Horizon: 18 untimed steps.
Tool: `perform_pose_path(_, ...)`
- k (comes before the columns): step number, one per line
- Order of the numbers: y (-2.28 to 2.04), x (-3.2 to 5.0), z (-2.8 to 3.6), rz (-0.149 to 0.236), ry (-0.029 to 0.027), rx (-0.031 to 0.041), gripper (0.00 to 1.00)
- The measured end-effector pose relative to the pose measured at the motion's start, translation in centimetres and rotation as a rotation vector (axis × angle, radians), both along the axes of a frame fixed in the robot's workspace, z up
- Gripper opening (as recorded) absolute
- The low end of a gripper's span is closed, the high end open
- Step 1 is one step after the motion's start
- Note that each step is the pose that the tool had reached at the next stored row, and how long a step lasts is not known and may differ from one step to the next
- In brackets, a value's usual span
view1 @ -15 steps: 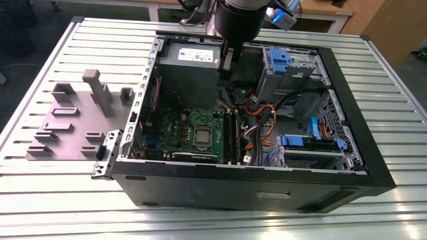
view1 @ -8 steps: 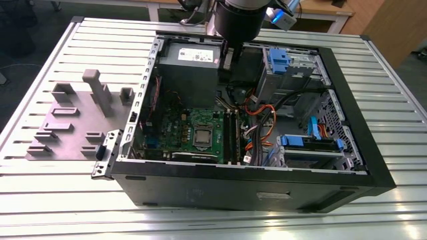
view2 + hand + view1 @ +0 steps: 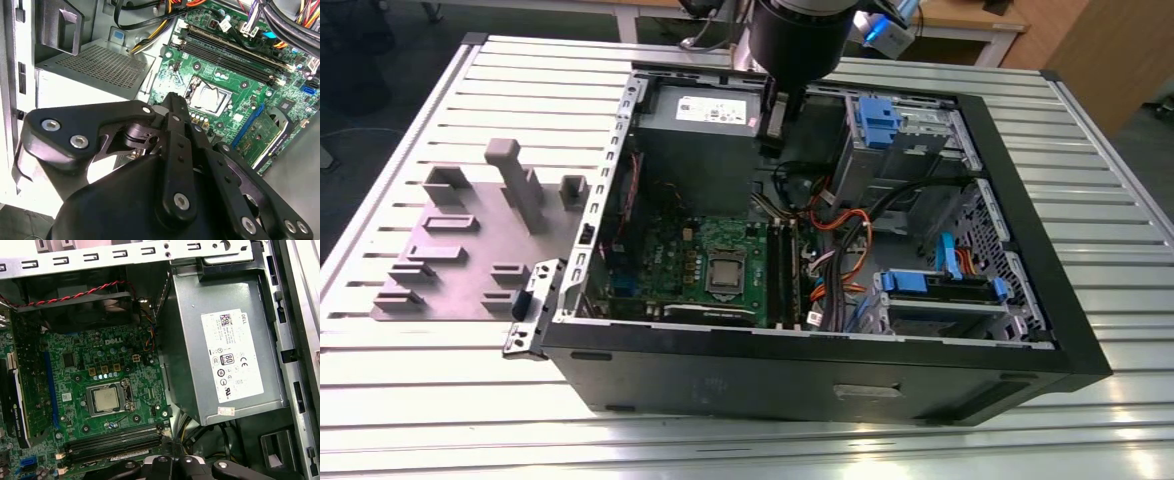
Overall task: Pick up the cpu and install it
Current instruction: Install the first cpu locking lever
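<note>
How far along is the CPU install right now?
The cpu already sits in the socket on the green motherboard inside the open computer case; it shows there in both wrist views too. The gripper hangs just beside the power supply, apart from the board, with nothing visibly in it. Whether the socket frame is latched cannot be told.

The cpu (image 3: 209, 97) sits in the motherboard (image 3: 235, 80) socket.

Open computer case (image 3: 1067, 330) lies beside grey tray (image 3: 454, 255).
</note>
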<state>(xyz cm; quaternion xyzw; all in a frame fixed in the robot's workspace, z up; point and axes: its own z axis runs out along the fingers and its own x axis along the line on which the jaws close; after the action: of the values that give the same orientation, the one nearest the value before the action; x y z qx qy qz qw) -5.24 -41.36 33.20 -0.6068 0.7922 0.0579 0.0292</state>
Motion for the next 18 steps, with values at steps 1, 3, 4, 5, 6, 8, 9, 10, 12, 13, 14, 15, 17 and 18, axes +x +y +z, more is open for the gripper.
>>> perform_pose_path(1, 0.00, 0.00, 0.33, 0.000, 0.0000, 0.0000, 0.11)
perform_pose_path(3, 0.00, 0.00, 0.34, 0.000, 0.0000, 0.0000, 0.11)
perform_pose_path(4, 0.00, 0.00, 0.34, 0.000, 0.0000, 0.0000, 0.11)
perform_pose_path(5, 0.00, 0.00, 0.40, 0.000, 0.0000, 0.0000, 0.11)
perform_pose_path(6, 0.00, 0.00, 0.47, 0.000, 0.0000, 0.0000, 0.11)
perform_pose_path(8, 0.00, 0.00, 0.47, 0.000, 0.0000, 0.0000, 0.11)
perform_pose_path(9, 0.00, 0.00, 0.47, 0.000, 0.0000, 0.0000, 0.11)
perform_pose_path(10, 0.00, 0.00, 0.47, 0.000, 0.0000, 0.0000, 0.11)
perform_pose_path(12, 0.00, 0.00, 0.48, 0.000, 0.0000, 0.0000, 0.11)
perform_pose_path(13, 0.00, 0.00, 0.48, 0.000, 0.0000, 0.0000, 0.11)
perform_pose_path(14, 0.00, 0.00, 0.48, 0.000, -0.0001, 0.0000, 0.11)
perform_pose_path(15, 0.00, 0.00, 0.48, 0.000, 0.0000, 0.0000, 0.11)
perform_pose_path(17, 0.00, 0.00, 0.49, 0.000, 0.0000, 0.0000, 0.11)
perform_pose_path(18, 0.00, 0.00, 0.49, 0.000, 0.0000, 0.0000, 0.17)
